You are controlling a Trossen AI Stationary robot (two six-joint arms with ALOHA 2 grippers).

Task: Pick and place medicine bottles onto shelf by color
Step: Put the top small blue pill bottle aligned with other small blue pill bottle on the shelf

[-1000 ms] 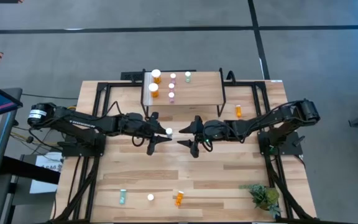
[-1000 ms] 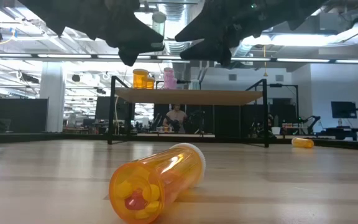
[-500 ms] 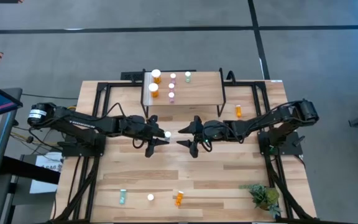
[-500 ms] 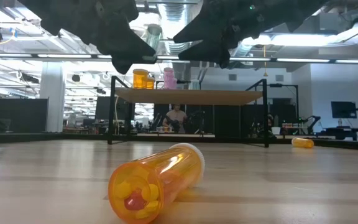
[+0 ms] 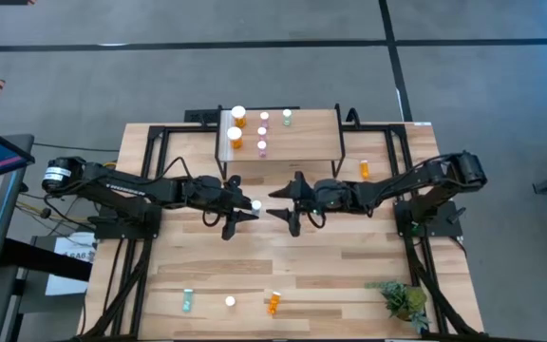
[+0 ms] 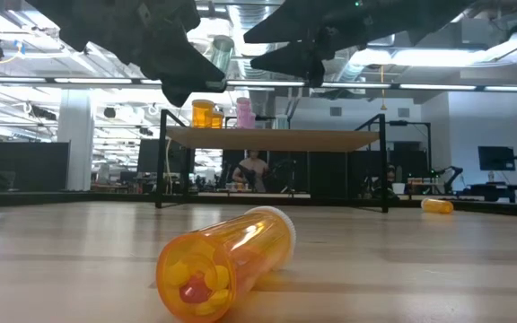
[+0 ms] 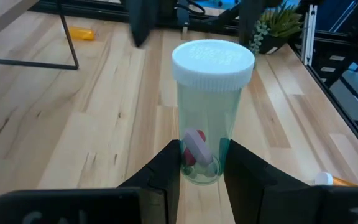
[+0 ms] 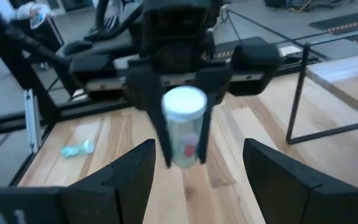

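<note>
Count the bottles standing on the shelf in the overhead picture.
6: two orange by the shelf's left edge, three pink beside them, one green farthest right. Others may be hidden.

One camera hangs above the shelf, looking straight down. Another sits on the tabletop facing it. Each wrist camera looks closely at the teal bottle, which both share.
</note>
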